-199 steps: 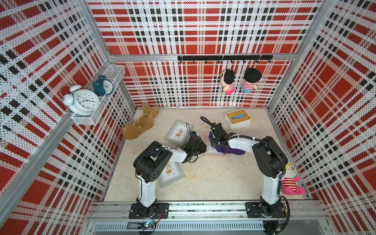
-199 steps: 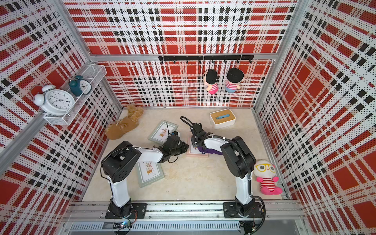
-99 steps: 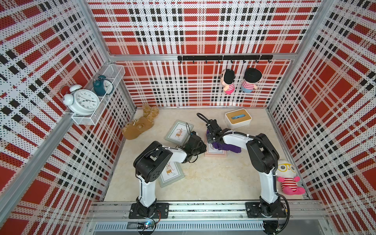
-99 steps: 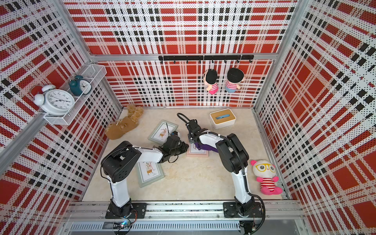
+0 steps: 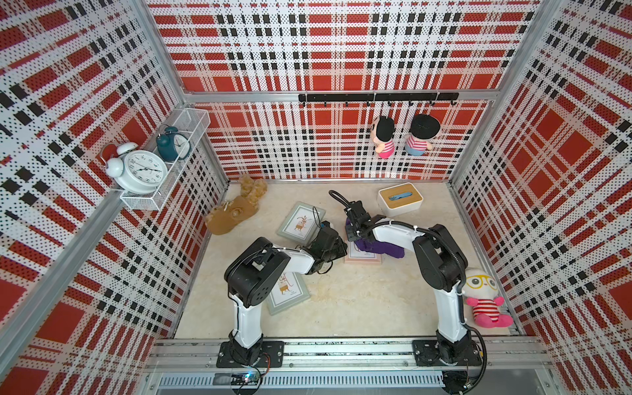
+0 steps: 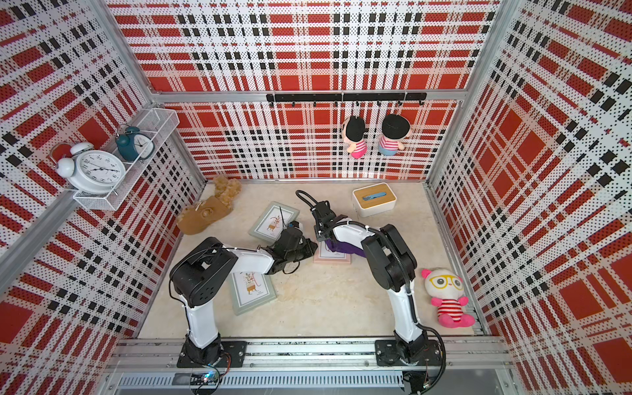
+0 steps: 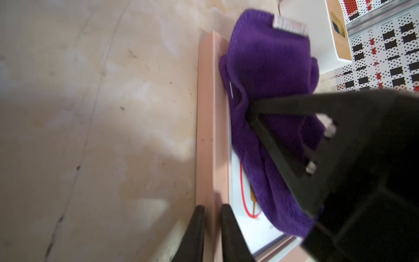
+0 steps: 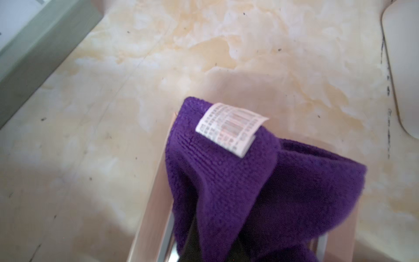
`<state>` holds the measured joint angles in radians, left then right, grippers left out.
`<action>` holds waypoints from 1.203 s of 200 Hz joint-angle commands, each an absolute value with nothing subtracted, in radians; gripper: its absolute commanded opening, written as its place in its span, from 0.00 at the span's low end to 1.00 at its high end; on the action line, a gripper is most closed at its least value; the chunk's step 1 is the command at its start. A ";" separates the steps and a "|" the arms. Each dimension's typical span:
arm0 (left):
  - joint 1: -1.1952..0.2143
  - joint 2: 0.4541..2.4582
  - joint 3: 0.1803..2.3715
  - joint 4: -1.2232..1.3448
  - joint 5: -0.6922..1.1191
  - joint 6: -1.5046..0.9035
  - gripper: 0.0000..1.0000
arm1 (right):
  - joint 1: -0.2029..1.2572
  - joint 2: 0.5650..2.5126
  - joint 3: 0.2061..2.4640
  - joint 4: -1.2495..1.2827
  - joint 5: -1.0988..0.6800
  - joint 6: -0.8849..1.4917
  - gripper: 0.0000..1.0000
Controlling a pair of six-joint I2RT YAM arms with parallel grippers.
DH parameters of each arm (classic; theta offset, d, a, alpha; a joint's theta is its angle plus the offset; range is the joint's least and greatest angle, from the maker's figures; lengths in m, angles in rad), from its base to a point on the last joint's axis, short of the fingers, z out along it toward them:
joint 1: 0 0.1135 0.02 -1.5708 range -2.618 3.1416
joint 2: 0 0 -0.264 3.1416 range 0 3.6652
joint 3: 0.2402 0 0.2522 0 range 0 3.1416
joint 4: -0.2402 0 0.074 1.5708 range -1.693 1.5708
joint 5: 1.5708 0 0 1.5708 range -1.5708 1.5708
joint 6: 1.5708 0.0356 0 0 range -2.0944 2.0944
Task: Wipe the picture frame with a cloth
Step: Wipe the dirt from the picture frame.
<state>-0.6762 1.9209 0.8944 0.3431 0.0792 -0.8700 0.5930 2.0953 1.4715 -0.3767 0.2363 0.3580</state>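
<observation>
The pink picture frame lies flat mid-floor, and the purple cloth is bunched on its glass. In the left wrist view my left gripper is shut on the frame's pink rim, one finger on each side. It reaches in from the left. My right gripper is shut on the cloth, pressing it down on the frame. Its fingers are mostly buried in the fabric. The cloth's white tag faces up.
Two green frames lie left of the pink one. A brown plush sits back left, a white box with a wooden lid back right and a doll with yellow glasses by the right wall. Two dolls hang on the back wall.
The right arm has shifted left and slightly back, dragging the cloth across the pink frame. The left arm has stayed put on the frame's rim.
</observation>
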 commanded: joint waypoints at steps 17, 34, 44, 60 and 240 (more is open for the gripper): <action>-0.707 1.943 0.882 0.160 0.183 -0.886 0.21 | 0.556 1.928 1.329 -0.472 0.217 0.377 0.00; -0.709 1.926 0.916 0.159 0.208 -0.885 0.23 | 0.554 1.817 1.257 -0.493 0.231 0.364 0.00; -0.711 1.917 0.940 0.159 0.223 -0.885 0.24 | 0.550 1.776 1.238 -0.510 0.250 0.363 0.00; -0.713 1.903 0.964 0.158 0.232 -0.888 0.26 | 0.546 1.747 1.240 -0.550 0.290 0.368 0.00; -0.636 2.002 1.022 0.200 0.262 -0.874 0.23 | 0.543 1.980 1.341 -0.520 0.073 0.363 0.00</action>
<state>-0.6342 1.9797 1.0225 0.2203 0.2703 -0.8856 0.5438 1.9297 1.3033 -0.5129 0.0544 0.3573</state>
